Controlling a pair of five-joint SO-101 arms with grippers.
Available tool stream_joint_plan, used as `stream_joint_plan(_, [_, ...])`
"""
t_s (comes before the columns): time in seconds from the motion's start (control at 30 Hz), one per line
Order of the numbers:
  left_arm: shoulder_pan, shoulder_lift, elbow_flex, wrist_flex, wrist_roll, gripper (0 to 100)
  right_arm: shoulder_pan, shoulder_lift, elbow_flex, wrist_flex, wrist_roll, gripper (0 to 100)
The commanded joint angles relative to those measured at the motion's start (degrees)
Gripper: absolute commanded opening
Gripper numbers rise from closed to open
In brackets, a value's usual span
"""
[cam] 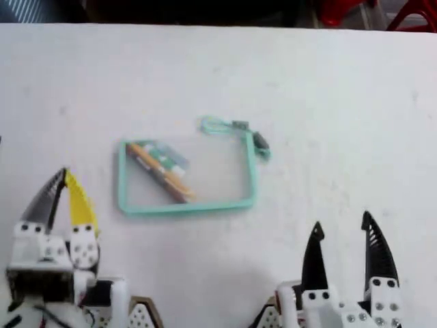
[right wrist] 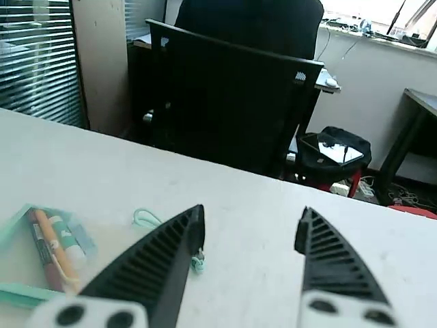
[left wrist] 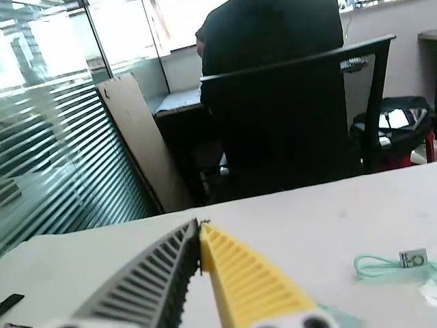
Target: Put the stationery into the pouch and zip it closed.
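A clear pouch (cam: 205,179) with a mint-green border lies flat in the middle of the white table. Inside it, at its left end, sit an orange pen and other stationery (cam: 160,168). The mint zipper pull cord (cam: 218,126) trails from the pouch's far right corner, and shows again in the left wrist view (left wrist: 389,263). My left gripper (cam: 65,179), one finger grey and one yellow, rests shut at the near left, apart from the pouch. My right gripper (cam: 341,225), black-fingered, stands open and empty at the near right. In the right wrist view the pouch (right wrist: 20,290) and stationery (right wrist: 51,246) lie to the left of my right gripper (right wrist: 249,225).
The table's far edge (cam: 218,26) runs along the top of the high view. Behind it stand a black office chair (right wrist: 225,102) with a seated person, a glass wall with blinds and a leaning board (left wrist: 140,137). Bare tabletop surrounds the pouch.
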Motion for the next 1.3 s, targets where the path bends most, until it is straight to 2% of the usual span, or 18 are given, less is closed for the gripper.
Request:
stream_joint_plan(0.0, [-0.3,0.2,11.0,-6.3,0.1,2,-0.5,-0.7,6.6,-0.4,0.4,20.7])
stream_joint_plan(0.13, [0.6,0.2,23.4,-13.2,0.1,2,-0.3,-0.7,22.4,-8.7,0.4,20.8])
stream_joint_plan(0.43, [1.3,0.2,50.7,-27.7,0.4,2,-0.1,-0.7,61.3,-40.7,0.0,20.8])
stream_joint_plan(0.53, [1.5,0.0,50.6,-24.0,0.5,2,-0.4,-0.3,73.0,-49.9,0.0,20.7])
stream_joint_plan(0.67, [1.6,0.0,51.0,-21.5,0.5,2,0.9,0.2,72.5,-48.8,-3.5,20.8])
stream_joint_plan(0.8, [1.5,0.0,51.1,-19.3,0.5,2,0.9,0.6,72.5,-43.2,-16.1,20.8])
stream_joint_plan(0.9, [1.5,0.0,51.1,-12.9,0.5,2,0.9,0.6,72.5,-35.0,-22.4,20.8])
stream_joint_plan(1.03, [1.5,0.0,51.1,-0.7,0.4,2,0.9,0.1,72.5,-19.9,-20.1,20.7])
stream_joint_plan(1.07, [1.6,0.0,51.1,1.8,0.4,2,1.3,0.1,72.4,-19.7,-19.4,20.6])
stream_joint_plan(1.27, [1.3,0.0,51.1,2.5,0.5,2,1.2,0.2,72.4,-20.1,-17.1,20.5])
